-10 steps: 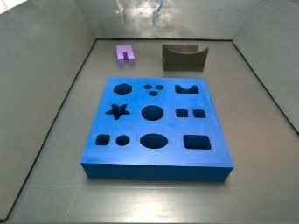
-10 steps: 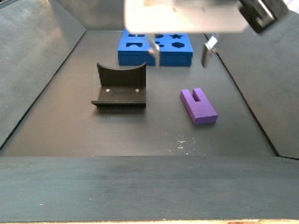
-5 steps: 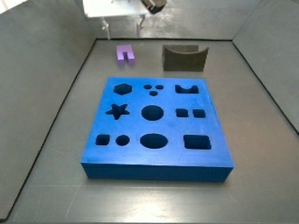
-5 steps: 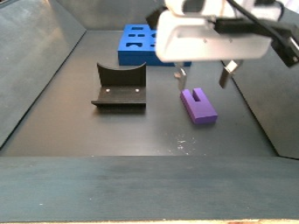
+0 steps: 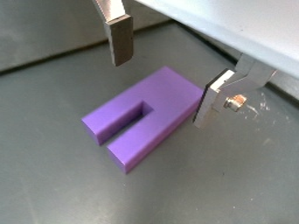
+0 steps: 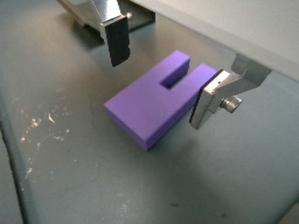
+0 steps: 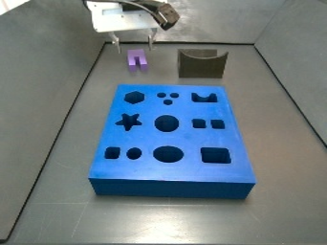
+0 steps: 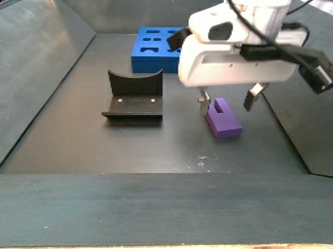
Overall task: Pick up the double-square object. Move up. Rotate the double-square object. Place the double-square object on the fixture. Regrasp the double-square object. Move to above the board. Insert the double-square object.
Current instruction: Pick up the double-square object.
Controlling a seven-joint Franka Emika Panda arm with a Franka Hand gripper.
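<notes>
While the double-square object [image 5: 142, 116] lies flat on the dark floor with its notch showing in both wrist views, your gripper [image 6: 163, 73] hangs just over it with its fingers [image 5: 118, 39] spread wide, one on each side of the purple block and neither pad touching it. You can see in a side view that the block [image 7: 137, 59] sits at the far end of the floor, left of the fixture [image 7: 201, 63] and just beyond the board [image 7: 171, 137], with the gripper [image 7: 134, 40] directly above it.
</notes>
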